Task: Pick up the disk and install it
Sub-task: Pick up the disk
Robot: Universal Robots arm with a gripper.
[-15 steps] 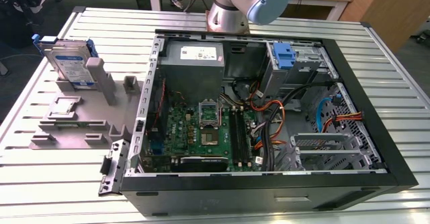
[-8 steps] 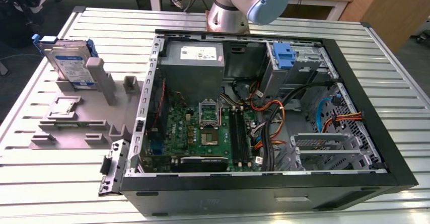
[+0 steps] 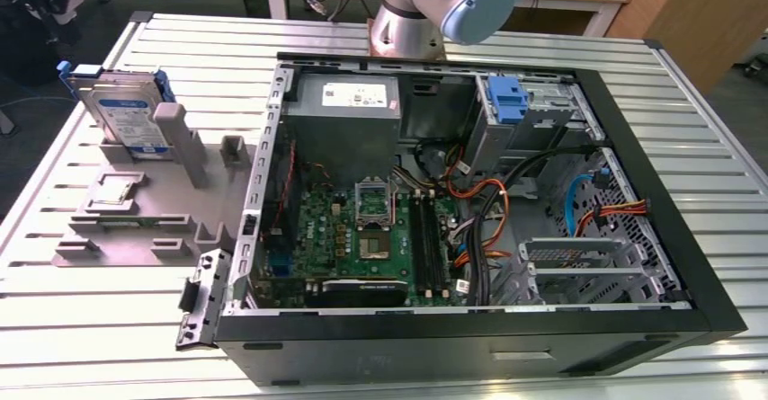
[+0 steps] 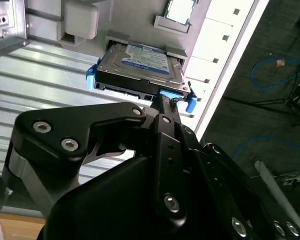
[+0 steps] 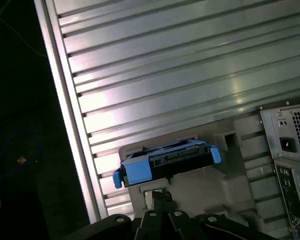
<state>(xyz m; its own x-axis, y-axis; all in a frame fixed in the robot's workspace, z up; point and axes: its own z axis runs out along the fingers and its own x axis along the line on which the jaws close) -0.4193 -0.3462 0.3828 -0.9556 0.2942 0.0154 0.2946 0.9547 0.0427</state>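
The disk point(image 3: 125, 112) stands on edge in a grey holder point(image 3: 132, 220) at the exterior view's left, on the slatted metal table, beside the open computer case point(image 3: 480, 328). It is silver-grey with a white-and-blue label and blue rails. In both wrist views the disk point(image 4: 140, 62) point(image 5: 165, 162) sits in that holder, just past my gripper's tip. My gripper point(image 4: 162, 102) point(image 5: 159, 195) is shut and holds nothing, its black body close in front of the camera and its tip pointing at the disk's blue rail end.
Inside the case are a grey power-supply box point(image 3: 345, 99), a green motherboard point(image 3: 372, 229), orange and black cables point(image 3: 492, 202) and an upright blue bracket point(image 3: 510, 103) at the back. The arm's base point(image 3: 415, 13) stands behind the case. The table edge point(image 5: 65, 110) runs close to the holder.
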